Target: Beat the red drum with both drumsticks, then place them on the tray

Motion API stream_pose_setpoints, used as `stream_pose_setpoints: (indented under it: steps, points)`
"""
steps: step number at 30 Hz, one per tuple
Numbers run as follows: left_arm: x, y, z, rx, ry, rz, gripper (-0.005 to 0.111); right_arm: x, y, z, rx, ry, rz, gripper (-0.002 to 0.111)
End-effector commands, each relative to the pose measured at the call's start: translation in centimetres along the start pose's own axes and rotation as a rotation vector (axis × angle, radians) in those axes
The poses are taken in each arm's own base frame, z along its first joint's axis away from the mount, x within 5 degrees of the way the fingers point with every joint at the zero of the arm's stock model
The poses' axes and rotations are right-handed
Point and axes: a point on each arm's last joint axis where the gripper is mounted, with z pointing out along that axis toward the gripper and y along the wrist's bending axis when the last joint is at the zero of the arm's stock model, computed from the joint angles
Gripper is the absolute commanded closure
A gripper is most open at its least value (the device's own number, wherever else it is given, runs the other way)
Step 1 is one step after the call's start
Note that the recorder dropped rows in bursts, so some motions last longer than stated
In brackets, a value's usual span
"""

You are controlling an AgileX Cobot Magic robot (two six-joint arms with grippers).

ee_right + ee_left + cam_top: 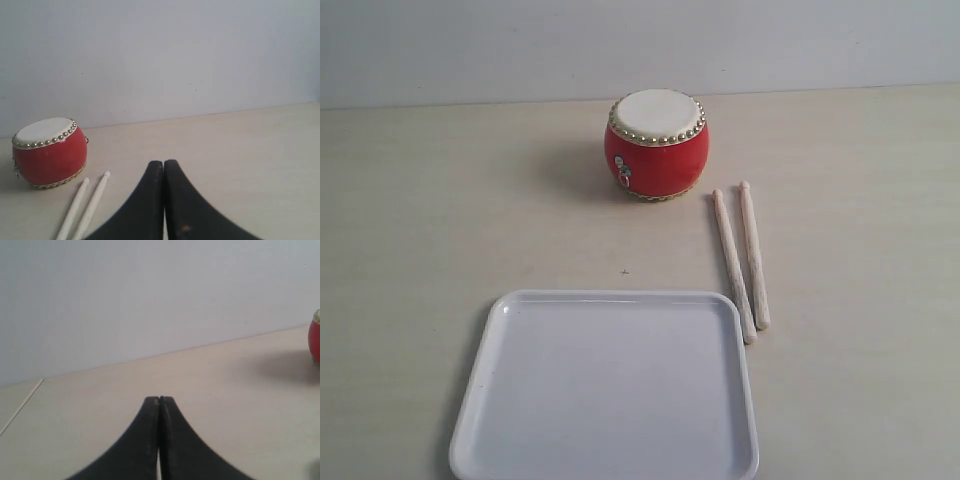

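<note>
The red drum [658, 145] stands upright at the back middle of the table, cream skin up, metal ring handle facing front. Both pale drumsticks [734, 266] [754, 255] lie side by side on the table to its right front, tips toward the drum, beside the white tray's [610, 302] right rim. The tray lies at the front with nothing in it. Neither gripper shows in the exterior view. My left gripper [159, 399] is shut and holds nothing; the drum's edge [314, 342] is far off to one side. My right gripper [163, 163] is shut on nothing, well away from the drumsticks [75, 211] and the drum [48, 151].
A pale wooden table [440, 220] runs back to a plain light wall [470, 50]. A table edge or seam [20, 407] shows in the left wrist view.
</note>
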Motion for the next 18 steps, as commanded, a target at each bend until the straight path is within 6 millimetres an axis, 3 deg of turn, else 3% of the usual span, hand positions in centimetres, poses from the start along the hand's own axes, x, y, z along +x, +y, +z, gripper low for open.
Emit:
stream_pose_setpoints:
  steps: [1, 3, 5, 10, 13, 18]
  points:
    - [-1.3, 0.2, -0.2, -0.009, -0.148, -0.173, 0.107, 0.1, 0.0, 0.0, 0.005, -0.008, -0.001, 0.108]
    - [-1.8, 0.2, -0.2, -0.003, -0.201, -0.242, 0.107, 0.1, 0.0, 0.0, -0.001, -0.008, 0.067, 0.108]
    - [-2.1, 0.3, -0.3, 0.007, -0.235, -0.315, 0.107, -0.1, 0.2, 0.0, -0.019, -0.024, 0.258, 0.108]
    - [-2.5, 0.3, -0.4, 0.047, -0.281, -0.583, 0.107, -1.1, 0.2, -0.1, -0.073, -0.117, 0.846, 0.108]
    - [-3.3, 0.4, -0.7, 0.074, -0.377, -0.623, 0.107, -1.2, 0.2, -0.1, -0.100, -0.120, 1.173, 0.108]
    - [-4.7, 0.5, -1.4, 0.123, -0.544, -0.661, 0.107, -1.4, 0.0, -0.2, -0.100, -0.154, 1.199, 0.108]
